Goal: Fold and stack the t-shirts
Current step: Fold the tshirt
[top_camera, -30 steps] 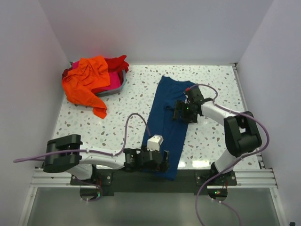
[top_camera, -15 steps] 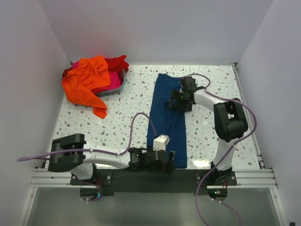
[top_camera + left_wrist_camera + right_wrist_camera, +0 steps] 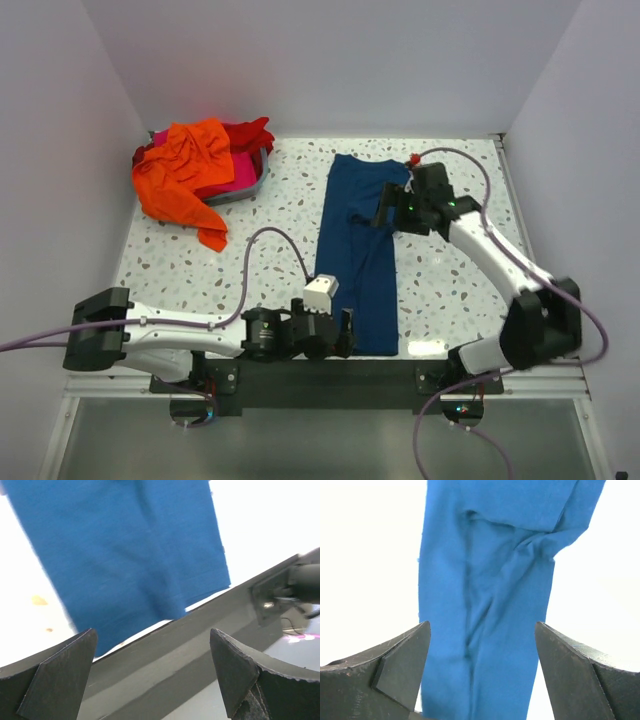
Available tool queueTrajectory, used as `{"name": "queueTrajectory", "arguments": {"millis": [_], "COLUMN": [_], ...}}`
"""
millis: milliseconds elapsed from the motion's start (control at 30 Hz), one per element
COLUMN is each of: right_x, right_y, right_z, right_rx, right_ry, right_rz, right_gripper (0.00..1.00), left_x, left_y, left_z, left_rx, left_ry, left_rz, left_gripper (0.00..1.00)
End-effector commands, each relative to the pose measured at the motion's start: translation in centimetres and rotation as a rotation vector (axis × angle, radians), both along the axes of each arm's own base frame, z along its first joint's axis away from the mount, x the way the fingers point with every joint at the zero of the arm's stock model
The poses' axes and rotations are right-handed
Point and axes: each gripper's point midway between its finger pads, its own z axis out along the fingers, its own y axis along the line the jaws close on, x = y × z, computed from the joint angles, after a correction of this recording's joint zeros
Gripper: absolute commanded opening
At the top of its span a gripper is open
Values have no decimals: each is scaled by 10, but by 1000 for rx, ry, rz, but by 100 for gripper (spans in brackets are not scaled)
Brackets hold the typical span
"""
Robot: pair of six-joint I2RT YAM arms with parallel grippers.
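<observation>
Jaws on both arms stand apart with nothing between them. The left pair sits low at the near end of the navy t-shirt (image 3: pixel 358 255), its fingertips (image 3: pixel 60 675) framing the hem where it meets the dark rail (image 3: pixel 200 630) at the bench (image 3: pixel 280 215) edge. The right pair hangs over the far half of the same shirt, above a bunched crease beside the sleeve.

The navy shirt lies as a long narrow strip running from the far middle toward the near edge. Whether its hem overhangs the edge I cannot tell from above. The orange t-shirt (image 3: pixel 185 175) spills out of a grey tray (image 3: pixel 240 193) at the far left, with the red t-shirt (image 3: pixel 250 135) and pink t-shirt (image 3: pixel 235 180) heaped inside, well apart from both arms.

The likely next step is folding the strip end to end. Risks: the left pair could nip the rail or catch only the top layer, letting the strip open up. The crease could also get folded in, and uneven lifting would skew the edges.
</observation>
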Motion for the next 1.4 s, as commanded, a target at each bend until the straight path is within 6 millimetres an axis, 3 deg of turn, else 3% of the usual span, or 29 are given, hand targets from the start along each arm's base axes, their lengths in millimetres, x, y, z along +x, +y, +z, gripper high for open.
{"name": "queueTrajectory", "arguments": {"millis": [0,33,67,100,167,200,267,367,533,767,1067,1367], "right_x": [-59,-73,-91,-113,-142,-158,-181,-199,-206,-209,-245,-252], "right_y": [-21,-24,-32,-35,-40,-41,-47,-51,-47,-19,-13,1], "right_z": [17,14,24,4,2,-12,-23,-34,-51,-73,-104,-109], "right_rx": [0,3,16,17,39,45,42,33,6,-24,-13,-29], "right_ry": [-10,-2,-35,21,17,55,95,140,189,210,260,256], "right_rz": [-78,-94,-116,-140,-155,-165,-172,-178,-169,-116,-120,-101], "right_gripper": [88,88,88,87,85,85,82,80,78,78,78,77], "left_x": [1,-1,-3,-4,-5,-6,-3,-2,-4,-7,-9,-7], "left_y": [45,48,51,57,61,65,70,75,66,60,62,53], "left_z": [-30,-34,-36,-43,-47,-50,-51,-51,-50,-55,-66,-73], "left_rx": [97,97,94,108,118,133,151,159,119,96,115,169], "left_ry": [15,23,32,38,47,48,43,44,55,79,96,97], "left_rz": [78,80,78,80,83,83,107,133,120,122,128,135], "left_gripper": [100,100,100,100,100,100,100,100,97,96,92,82]}}
